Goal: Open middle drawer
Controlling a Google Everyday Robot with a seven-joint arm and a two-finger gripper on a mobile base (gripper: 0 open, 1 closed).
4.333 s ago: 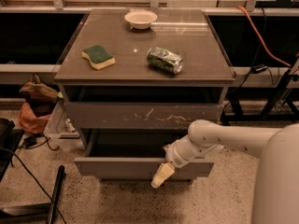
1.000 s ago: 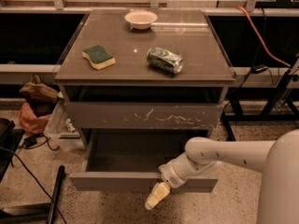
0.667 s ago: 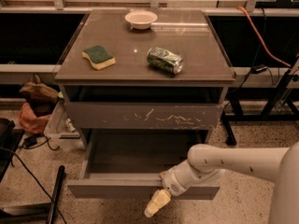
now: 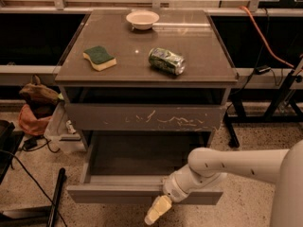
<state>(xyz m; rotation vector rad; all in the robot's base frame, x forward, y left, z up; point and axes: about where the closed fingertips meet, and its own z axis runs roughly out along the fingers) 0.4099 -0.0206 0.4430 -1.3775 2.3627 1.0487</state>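
The middle drawer (image 4: 109, 194) has a plain grey-brown front and stands pulled far out of the cabinet. Its empty inside (image 4: 137, 155) shows. My gripper (image 4: 157, 211) is at the drawer's front panel, right of its middle, and its yellowish tip hangs below the panel's lower edge. My white arm (image 4: 227, 164) reaches in from the right. Above the open drawer is the taller front with many white scratches (image 4: 142, 117), which is closed. Any lower drawer is hidden.
On the cabinet top (image 4: 208, 56) lie a green-and-yellow sponge (image 4: 99, 57), a crushed green can (image 4: 166, 60) and a white bowl (image 4: 142, 18). Bags (image 4: 35, 108) and a black pole (image 4: 52, 197) are on the floor at the left. An orange cable (image 4: 265, 37) and a black frame are at the right.
The middle drawer has slid further out toward the camera. My gripper moved down and forward with its front panel.
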